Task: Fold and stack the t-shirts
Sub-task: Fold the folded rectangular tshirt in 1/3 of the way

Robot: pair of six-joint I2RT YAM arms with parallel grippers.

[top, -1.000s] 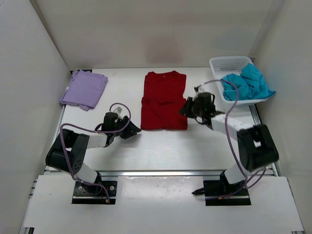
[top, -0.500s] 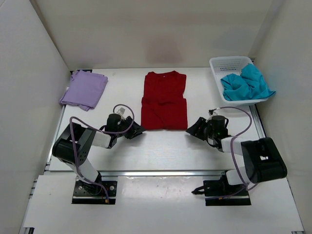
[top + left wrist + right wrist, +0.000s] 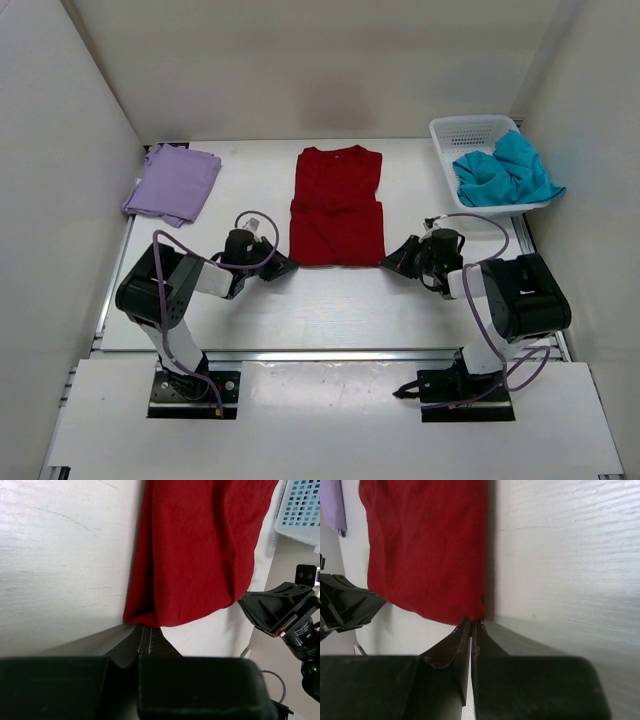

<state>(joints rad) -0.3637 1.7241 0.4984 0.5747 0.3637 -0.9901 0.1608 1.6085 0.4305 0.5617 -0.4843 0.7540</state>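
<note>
Worktop [image 3: 330,310]: red shirt [image 3: 336,205] flat in middle | left tool [image 3: 283,268]: tips together, touching its near left corner | right tool [image 3: 392,262]: tips together, touching its near right corner

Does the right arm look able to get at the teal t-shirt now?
Probably yes: the teal t-shirt lies uncovered in the basket on that arm's side, nothing between; but the right gripper, shut by the red t-shirt, must open.

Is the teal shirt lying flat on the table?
No, the teal shirt is bunched up in the basket, spilling over its rim.
</note>
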